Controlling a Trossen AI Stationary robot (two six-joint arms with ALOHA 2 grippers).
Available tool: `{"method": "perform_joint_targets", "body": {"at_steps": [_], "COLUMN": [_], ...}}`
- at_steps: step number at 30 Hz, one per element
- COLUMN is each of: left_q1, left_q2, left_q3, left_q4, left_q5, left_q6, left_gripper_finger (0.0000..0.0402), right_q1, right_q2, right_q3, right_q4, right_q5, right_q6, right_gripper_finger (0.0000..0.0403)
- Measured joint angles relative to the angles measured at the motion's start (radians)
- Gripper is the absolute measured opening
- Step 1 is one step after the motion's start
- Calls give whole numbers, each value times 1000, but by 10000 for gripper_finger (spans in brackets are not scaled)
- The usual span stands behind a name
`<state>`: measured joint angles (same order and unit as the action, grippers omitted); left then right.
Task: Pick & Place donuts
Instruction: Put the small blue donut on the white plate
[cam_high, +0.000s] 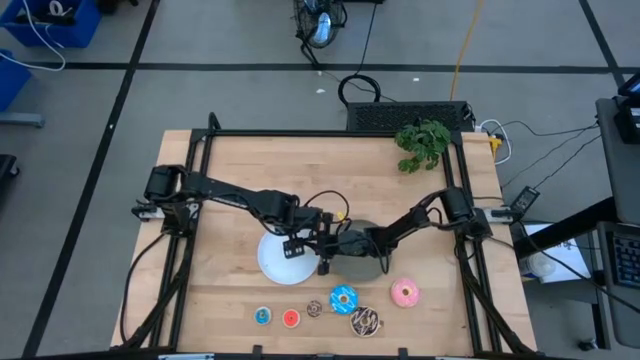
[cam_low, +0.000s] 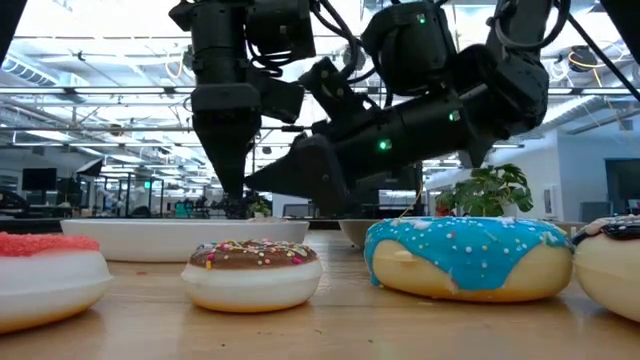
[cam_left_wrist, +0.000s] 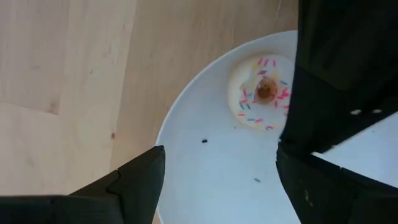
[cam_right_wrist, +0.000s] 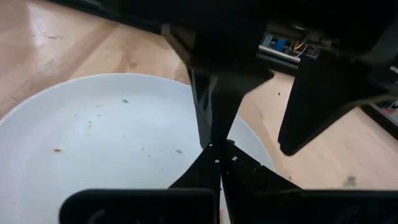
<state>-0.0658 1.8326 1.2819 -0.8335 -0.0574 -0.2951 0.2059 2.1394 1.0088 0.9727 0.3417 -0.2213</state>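
Looking straight down in the high view, the left gripper (cam_high: 322, 243) hangs over the back edge of the round white plate (cam_high: 272, 262). The right gripper (cam_high: 345, 243) sits just beside it, over the white plate, fingers pressed together and empty. Nearer the table's front edge than both grippers lies a row of donuts: tiny blue (cam_high: 263, 316), tiny red (cam_high: 290, 318), tiny brown (cam_high: 314, 309), blue-iced (cam_high: 343, 298), chocolate with sprinkles (cam_high: 364, 321) and pink (cam_high: 405, 292).

In the low view, the left gripper's fingers (cam_low: 232, 150) point straight down above the white plate (cam_low: 150, 238), while the right arm (cam_low: 420, 120) slants in beside them. In front of both stand the tiny red donut (cam_low: 40, 275), the tiny brown donut (cam_low: 252, 272) and the blue-iced donut (cam_low: 468, 256), all well apart from the fingers.

In the left wrist view, the left fingers (cam_left_wrist: 134, 183) stand wide apart and hold nothing. Ahead of them, the tiny white donut (cam_left_wrist: 261, 92) lies flat on the white plate (cam_left_wrist: 211, 174), clear of both fingers.

In the right wrist view, the right gripper (cam_right_wrist: 216, 155) is closed to a point, just beside the left gripper's fingers (cam_right_wrist: 214, 93), over the white plate (cam_right_wrist: 99, 137).
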Motion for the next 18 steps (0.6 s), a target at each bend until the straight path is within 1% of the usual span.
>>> {"method": "perform_joint_targets", "body": {"at_steps": [4, 8, 10, 14, 18], "left_q1": [-15, -58, -91, -198, -344], "left_q2": [-32, -118, -176, -270, -299], "left_q3": [17, 56, 69, 57, 24], "left_q4": [-59, -158, -189, -235, -236], "left_q5": [-13, -61, -65, -67, -81], "left_q6": [25, -9, -56, -217, -317], "left_gripper_finger": [305, 305, 305, 305, 305], "right_q1": [20, 59, 78, 115, 150], "right_q2": [-67, -182, -269, -484, -734], "right_q3": [-4, -63, -118, -261, -435], "right_q4": [-69, -88, -110, -145, -128], "right_q5": [-1, -3, 1, 25, 26], "right_q6": [-34, -84, -111, -136, -99], "right_gripper_finger": [0, 0, 0, 0, 0]}}
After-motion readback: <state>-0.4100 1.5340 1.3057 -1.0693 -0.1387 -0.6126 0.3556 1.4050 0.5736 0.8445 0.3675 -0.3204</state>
